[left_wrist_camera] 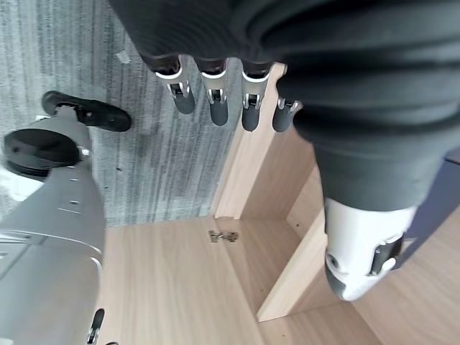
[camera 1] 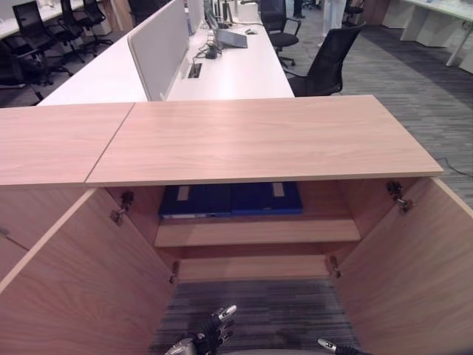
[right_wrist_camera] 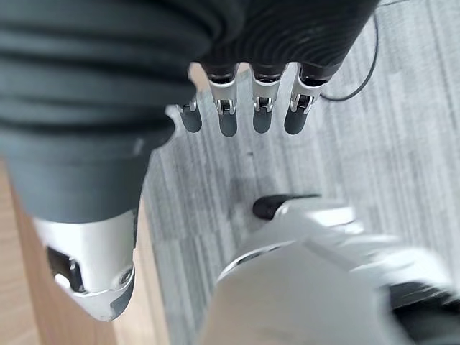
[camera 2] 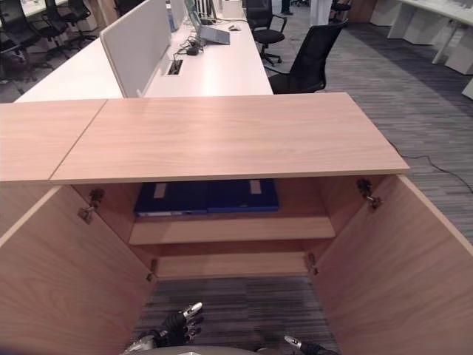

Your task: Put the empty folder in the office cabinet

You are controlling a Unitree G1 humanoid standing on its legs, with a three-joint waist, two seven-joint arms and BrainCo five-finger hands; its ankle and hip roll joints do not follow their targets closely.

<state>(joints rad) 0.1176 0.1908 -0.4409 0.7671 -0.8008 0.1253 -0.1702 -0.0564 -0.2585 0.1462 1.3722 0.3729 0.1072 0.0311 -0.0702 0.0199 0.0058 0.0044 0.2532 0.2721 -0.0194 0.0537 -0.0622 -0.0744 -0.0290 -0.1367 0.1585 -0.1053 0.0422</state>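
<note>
Hands low at the near edge: left hand [camera 1: 209, 330] and right hand [right_wrist_camera: 244, 108] both with fingers straight, holding nothing (clear of the doors). Cabinet [camera 1: 259, 140] stands with both doors swung wide for access; two blue folders [camera 1: 230, 199] lie flat, side by side, on its upper shelf [camera 1: 257, 232], so placement looks done

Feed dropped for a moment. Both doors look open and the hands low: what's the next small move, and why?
Probably swing a door shut. Two blue folders already lie on the upper shelf, and both the left hand and right hand hang open, holding nothing.
</note>
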